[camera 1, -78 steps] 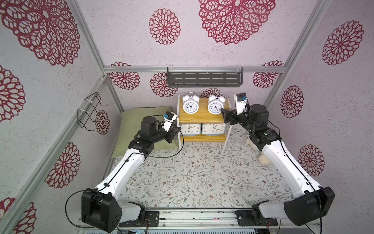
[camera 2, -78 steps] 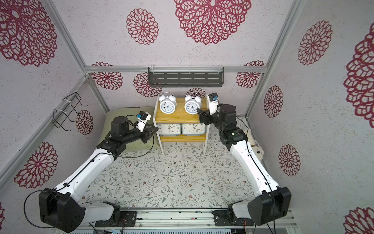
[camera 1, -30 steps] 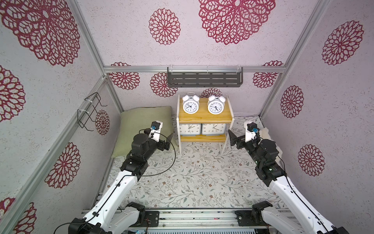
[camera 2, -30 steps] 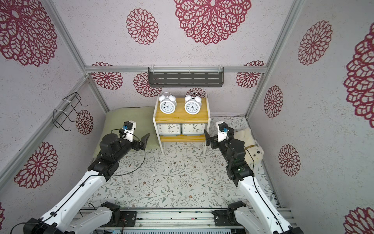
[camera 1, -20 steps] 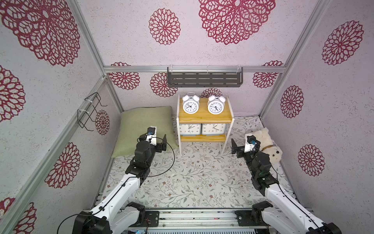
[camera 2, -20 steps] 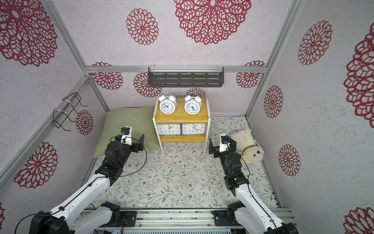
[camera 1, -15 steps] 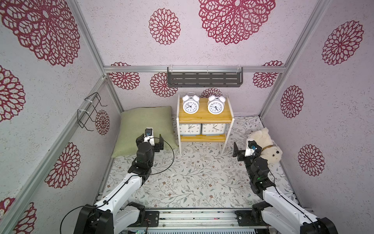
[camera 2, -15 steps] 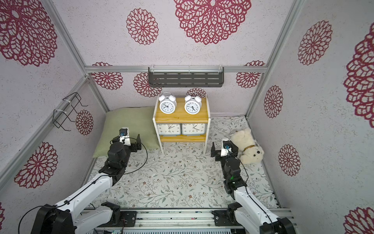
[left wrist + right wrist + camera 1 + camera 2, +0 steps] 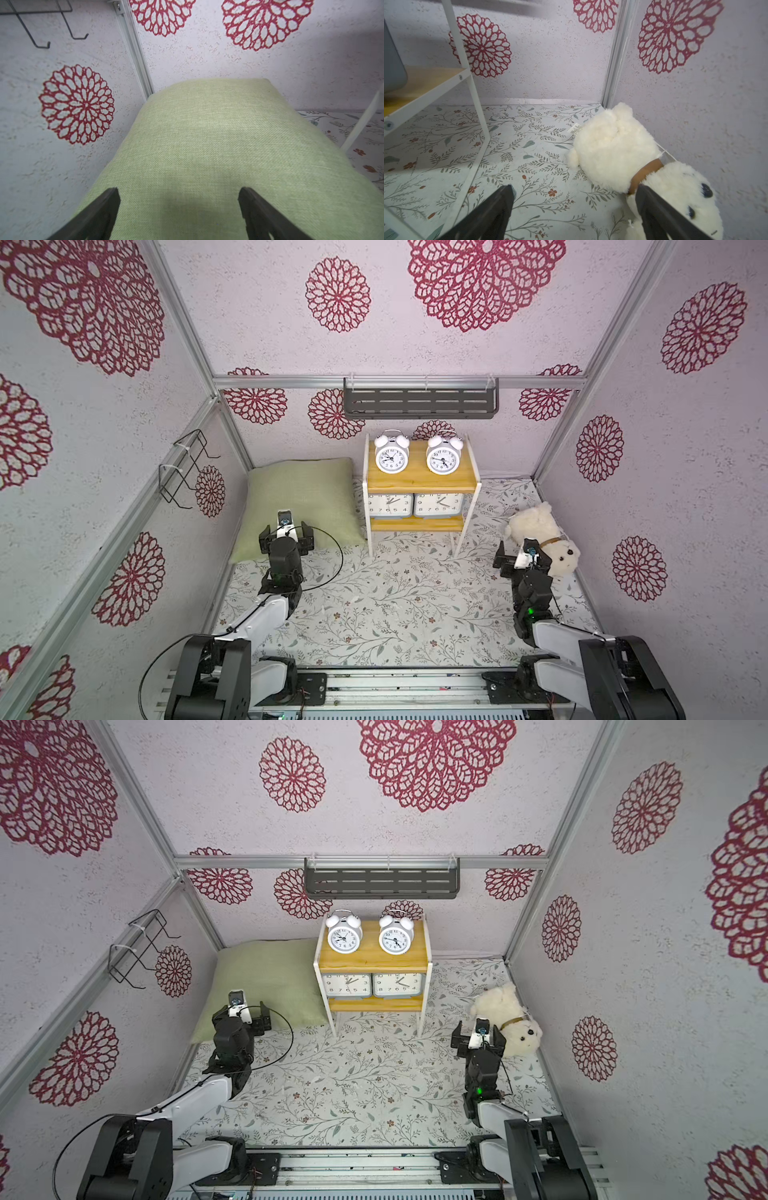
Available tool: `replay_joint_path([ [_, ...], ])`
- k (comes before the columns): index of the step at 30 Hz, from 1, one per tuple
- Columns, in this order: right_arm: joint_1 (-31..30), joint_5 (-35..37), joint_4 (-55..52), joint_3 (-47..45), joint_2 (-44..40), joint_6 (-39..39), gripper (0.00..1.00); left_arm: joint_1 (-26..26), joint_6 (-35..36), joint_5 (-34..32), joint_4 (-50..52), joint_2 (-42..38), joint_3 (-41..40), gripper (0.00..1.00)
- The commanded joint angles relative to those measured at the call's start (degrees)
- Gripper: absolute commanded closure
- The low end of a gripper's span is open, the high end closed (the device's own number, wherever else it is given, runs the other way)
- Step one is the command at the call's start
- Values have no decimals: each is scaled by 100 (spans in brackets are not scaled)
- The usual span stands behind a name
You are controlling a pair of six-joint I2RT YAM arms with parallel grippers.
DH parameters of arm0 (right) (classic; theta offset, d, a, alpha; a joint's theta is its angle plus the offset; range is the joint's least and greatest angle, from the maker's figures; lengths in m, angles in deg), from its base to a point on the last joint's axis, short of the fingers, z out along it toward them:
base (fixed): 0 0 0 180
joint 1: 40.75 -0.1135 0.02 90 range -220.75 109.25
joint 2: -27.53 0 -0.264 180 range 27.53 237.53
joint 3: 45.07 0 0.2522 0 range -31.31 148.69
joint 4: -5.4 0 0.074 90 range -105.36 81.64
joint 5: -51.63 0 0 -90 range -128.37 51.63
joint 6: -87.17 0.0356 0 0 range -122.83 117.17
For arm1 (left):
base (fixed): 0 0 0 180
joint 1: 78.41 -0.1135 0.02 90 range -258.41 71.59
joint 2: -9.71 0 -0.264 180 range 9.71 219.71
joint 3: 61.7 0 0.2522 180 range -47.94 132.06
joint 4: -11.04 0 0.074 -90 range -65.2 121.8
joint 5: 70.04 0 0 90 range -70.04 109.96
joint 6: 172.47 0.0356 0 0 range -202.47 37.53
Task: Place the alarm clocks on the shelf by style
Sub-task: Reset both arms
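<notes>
The shelf (image 9: 419, 484) (image 9: 372, 962) stands at the back wall. Two round white twin-bell alarm clocks (image 9: 391, 456) (image 9: 443, 458) sit side by side on its top board. Two boxy light-grey alarm clocks (image 9: 390, 506) (image 9: 438, 506) fill the lower tier; the right wrist view catches one grey corner (image 9: 392, 68). My left gripper (image 9: 286, 536) (image 9: 179, 193) hangs open and empty over the green pillow, left of the shelf. My right gripper (image 9: 521, 562) (image 9: 574, 189) is open and empty, low over the floor, with one finger beside the plush dog.
A green pillow (image 9: 299, 497) lies in the back left corner. A white plush dog (image 9: 540, 531) lies against the right wall. A dark grey slotted rack (image 9: 419, 402) hangs above the shelf, and a black wire basket (image 9: 183, 472) hangs on the left wall.
Both arms have drawn back from the shelf toward the front and sunk lower. The left gripper opened wide; the right stayed open. The four clocks have not moved.
</notes>
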Motion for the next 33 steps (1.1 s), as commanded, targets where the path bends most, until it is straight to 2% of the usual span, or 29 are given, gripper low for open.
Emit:
replay_joint_path([
  [1,133,-278,853,-74,318,202,1,-366,-134,756,-687,287,-223,3],
  [3,230,-526,945,-36,505,296,1,-550,-303,940,-672,369,-247,3],
  [5,296,-728,1097,-24,675,343,1,-810,-425,1571,-679,417,-294,3],
  [15,369,-1129,2198,-84,1629,353,1,-1366,-806,2330,-1668,1049,-574,3],
  [20,369,-1175,2442,-46,1973,336,1,-1414,-802,2466,-2081,1435,-607,3],
  [24,369,-975,2204,48,1960,407,1,-1412,-778,2660,-2338,1825,-497,3],
  [28,361,-853,1715,312,1939,459,1,-1407,-891,2506,-1339,1740,-98,3],
  [30,352,-860,1643,347,1942,456,1,-1384,-860,2352,-1555,1796,-141,3],
  [33,352,-862,1645,346,1939,451,1,-1366,-947,2195,-1362,1754,-87,3],
])
